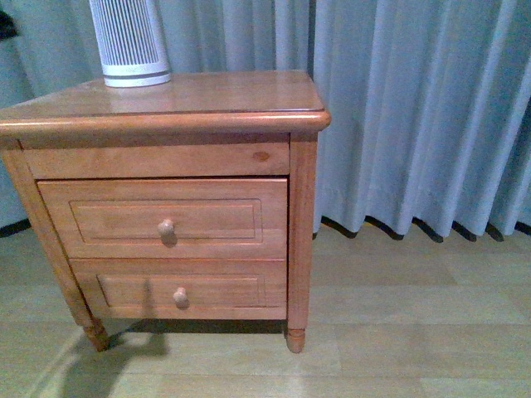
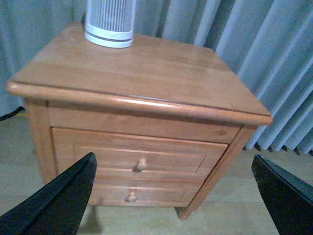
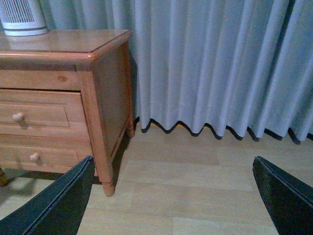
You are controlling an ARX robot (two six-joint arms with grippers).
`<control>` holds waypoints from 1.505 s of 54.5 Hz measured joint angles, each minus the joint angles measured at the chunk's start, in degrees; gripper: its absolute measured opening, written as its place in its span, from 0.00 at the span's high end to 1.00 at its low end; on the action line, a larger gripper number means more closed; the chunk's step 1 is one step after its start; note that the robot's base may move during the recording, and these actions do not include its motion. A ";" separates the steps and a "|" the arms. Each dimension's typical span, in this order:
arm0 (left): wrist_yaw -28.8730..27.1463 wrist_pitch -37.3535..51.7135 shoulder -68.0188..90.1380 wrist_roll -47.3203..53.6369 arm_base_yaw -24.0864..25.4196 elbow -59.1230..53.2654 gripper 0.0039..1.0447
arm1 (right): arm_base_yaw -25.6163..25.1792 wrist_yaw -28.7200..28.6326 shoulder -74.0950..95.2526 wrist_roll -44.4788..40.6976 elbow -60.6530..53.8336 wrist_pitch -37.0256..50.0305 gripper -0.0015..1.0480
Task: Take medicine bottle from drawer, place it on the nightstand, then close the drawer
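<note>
The orange-brown nightstand (image 1: 207, 95) stands left of centre in the front view, also seen in the left wrist view (image 2: 146, 73) and right wrist view (image 3: 63, 41). Its upper drawer (image 1: 108, 220) is shut, with one round knob (image 1: 166, 227). The medicine bottle is hidden. My left gripper (image 2: 173, 196) is open, held off in front of the drawer (image 2: 98, 154), nothing between its black fingers (image 2: 63, 196). My right gripper (image 3: 171, 196) is open over the floor, to the right of the nightstand. Neither arm shows in the front view.
A tall white ribbed cylinder appliance (image 1: 129, 41) stands on the nightstand's back left. A shallower lower drawer (image 1: 133, 290) sits shut below. Pale blue curtains (image 1: 415, 108) hang behind and to the right. Light wood floor (image 1: 398, 332) spreads out on the right.
</note>
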 joint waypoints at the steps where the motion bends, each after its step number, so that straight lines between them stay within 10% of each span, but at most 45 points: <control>1: -0.17 0.94 2.45 0.02 -0.61 1.09 0.06 | 0.00 0.00 0.00 0.02 0.00 0.00 0.07; 28: -9.09 16.61 48.02 4.20 -5.97 14.16 0.06 | 0.00 0.00 0.00 0.00 0.00 0.00 0.07; 82: -14.69 18.75 64.83 5.62 -8.52 33.94 0.06 | 0.00 0.00 0.00 0.02 0.00 0.00 0.07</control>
